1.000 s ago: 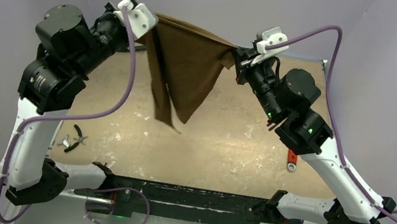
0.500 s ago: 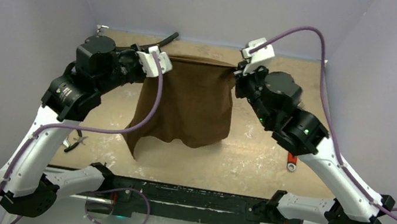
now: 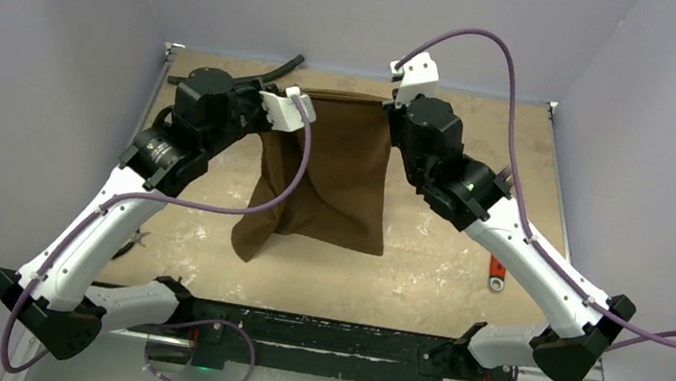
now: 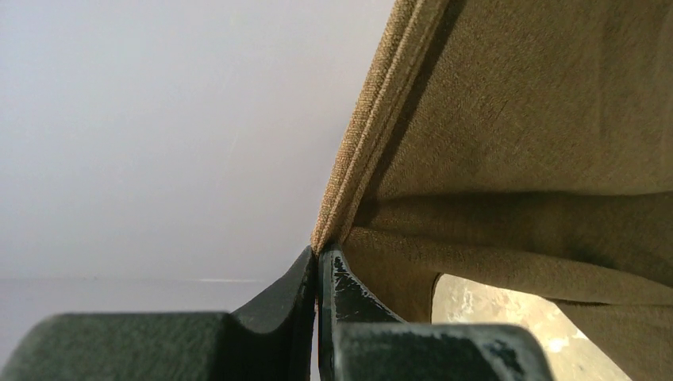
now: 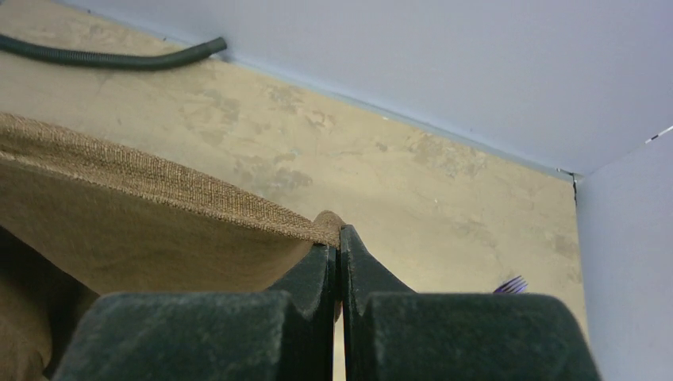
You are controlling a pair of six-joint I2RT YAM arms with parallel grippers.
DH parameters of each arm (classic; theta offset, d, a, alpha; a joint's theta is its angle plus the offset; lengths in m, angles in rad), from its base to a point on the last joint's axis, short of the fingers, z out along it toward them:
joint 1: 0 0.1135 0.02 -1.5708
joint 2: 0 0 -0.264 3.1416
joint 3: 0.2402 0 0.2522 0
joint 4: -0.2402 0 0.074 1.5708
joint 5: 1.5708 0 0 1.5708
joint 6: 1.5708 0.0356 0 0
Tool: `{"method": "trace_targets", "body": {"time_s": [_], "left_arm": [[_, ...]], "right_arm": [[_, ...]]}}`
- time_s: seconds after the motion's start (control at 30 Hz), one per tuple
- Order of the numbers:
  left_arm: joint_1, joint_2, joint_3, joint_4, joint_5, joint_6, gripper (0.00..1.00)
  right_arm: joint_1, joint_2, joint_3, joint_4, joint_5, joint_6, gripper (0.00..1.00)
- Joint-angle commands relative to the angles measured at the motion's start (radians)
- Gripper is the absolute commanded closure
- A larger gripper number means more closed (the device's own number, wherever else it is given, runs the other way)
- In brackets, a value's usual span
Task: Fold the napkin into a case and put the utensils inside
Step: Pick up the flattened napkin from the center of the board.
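We note the napkin, bunched a second ago, now hangs spread over the table toward 12 o'clock, left gripper and right gripper each clamped on a top corner, which we judge ready for laying flat.

Ahead of the right gripper, a tan table blotched with white runs to a plain pale lavender back wall. A side wall meets it off to that gripper's right. Ahead of the left gripper, a bare pale wall shows beside the held napkin, softly and evenly lit.
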Motion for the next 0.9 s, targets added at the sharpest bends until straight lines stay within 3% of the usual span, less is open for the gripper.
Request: {"method": "trace_targets", "body": {"time_s": [0.0, 0.23, 0.47, 0.67, 0.77, 0.8, 0.87], "left_arm": [[0.037, -0.010, -0.101, 0.126, -0.234, 0.101, 1.00], [0.037, 0.066, -0.280, 0.410, -0.282, 0.272, 1.00], [0.051, 0.242, -0.319, 0.684, -0.300, 0.382, 0.96], [0.101, 0.438, -0.304, 0.966, -0.292, 0.473, 0.94], [0.117, 0.576, -0.248, 1.083, -0.339, 0.534, 0.70], [0.115, 0.622, -0.232, 1.148, -0.369, 0.547, 0.68], [0.107, 0.673, -0.186, 1.138, -0.411, 0.523, 0.66]], "right_arm": [[-0.106, -0.058, 0.023, 0.042, 0.172, -0.060, 1.00], [-0.172, 0.054, 0.004, 0.077, 0.127, -0.056, 1.00], [-0.326, 0.211, -0.017, 0.184, 0.045, -0.059, 1.00], [-0.394, 0.430, 0.066, 0.242, 0.005, -0.071, 1.00], [-0.418, 0.541, 0.140, 0.248, -0.019, -0.051, 1.00], [-0.422, 0.576, 0.167, 0.248, -0.025, -0.045, 0.95], [-0.427, 0.666, 0.226, 0.236, -0.031, -0.044, 0.70]]}}
